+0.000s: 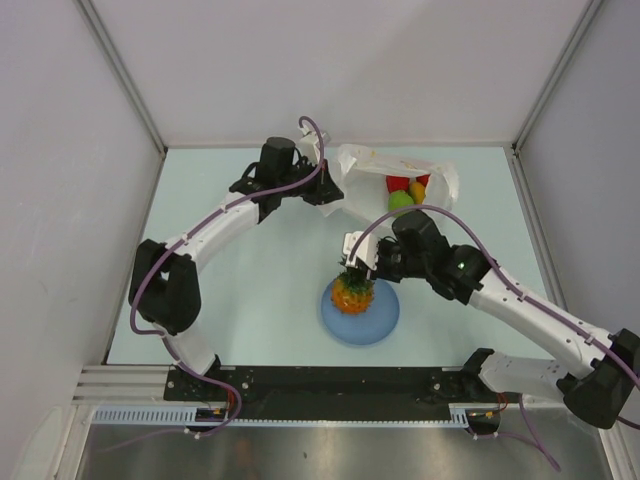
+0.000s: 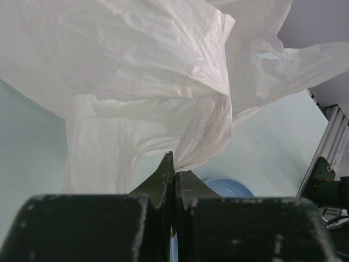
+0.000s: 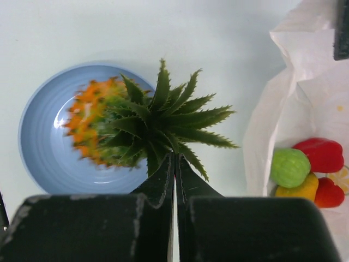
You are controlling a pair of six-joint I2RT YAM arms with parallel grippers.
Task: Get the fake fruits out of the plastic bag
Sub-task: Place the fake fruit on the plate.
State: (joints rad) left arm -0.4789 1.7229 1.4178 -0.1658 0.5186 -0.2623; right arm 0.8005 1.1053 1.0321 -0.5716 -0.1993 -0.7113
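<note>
Firmly pressed together, the fingers of the right gripper (image 3: 174, 159) pinch the pineapple (image 3: 128, 123) by its spiky green crown. The orange body points away from the wrist and shows blurred in the right wrist view. The fruit is over the round blue plate (image 3: 41, 142), within the plate's rim as seen from above. Whether its base touches the plate cannot be told. The plate lies on the pale table (image 1: 250, 300), near the middle and towards the near edge.

Just beyond and to the right of this gripper lies the plastic bag (image 3: 305, 82), with its mouth gaping towards the camera. Inside it sit a green apple (image 3: 290, 167), two red pieces (image 3: 323, 154) and a yellow-orange fruit (image 3: 297, 188), crowded together and touching one another.

The left gripper (image 2: 174, 164) is likewise closed, its two fingers nipping a gathered fold of the bag's thin white film. The crinkled plastic spreads up and away from the fingertips and fills most of the left wrist view. From above, this gripper sits at the bag's left edge at the far side of the table, well apart from the plate and the pineapple.
</note>
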